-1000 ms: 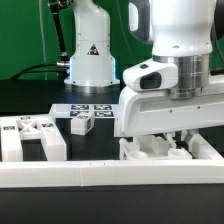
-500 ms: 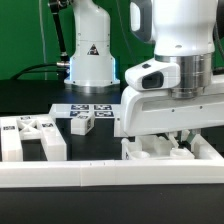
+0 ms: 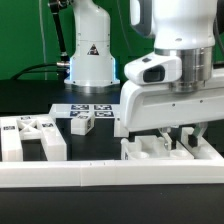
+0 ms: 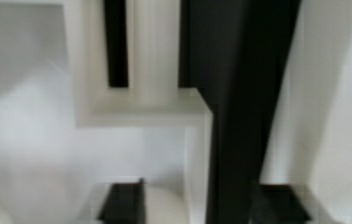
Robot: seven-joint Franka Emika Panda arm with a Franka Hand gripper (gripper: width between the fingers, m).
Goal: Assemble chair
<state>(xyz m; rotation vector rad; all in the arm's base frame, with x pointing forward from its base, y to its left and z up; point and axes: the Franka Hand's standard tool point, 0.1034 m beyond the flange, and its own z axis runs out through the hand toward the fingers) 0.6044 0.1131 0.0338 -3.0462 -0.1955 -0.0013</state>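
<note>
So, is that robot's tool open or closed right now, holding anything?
Tool: partly open, down among the chunky white plastic chair pieces; whether it grips one cannot be told.

Rail, board and backdrop around the work area

A long plain white rail [image 3: 90, 181] lies along the near edge of the black table [image 3: 95, 148], spanning the whole exterior view. The marker board [image 3: 97, 110], printed with black-and-white square tags, lies flat toward the table's far edge. A green backdrop [image 3: 25, 35] stands beyond that far edge
</note>
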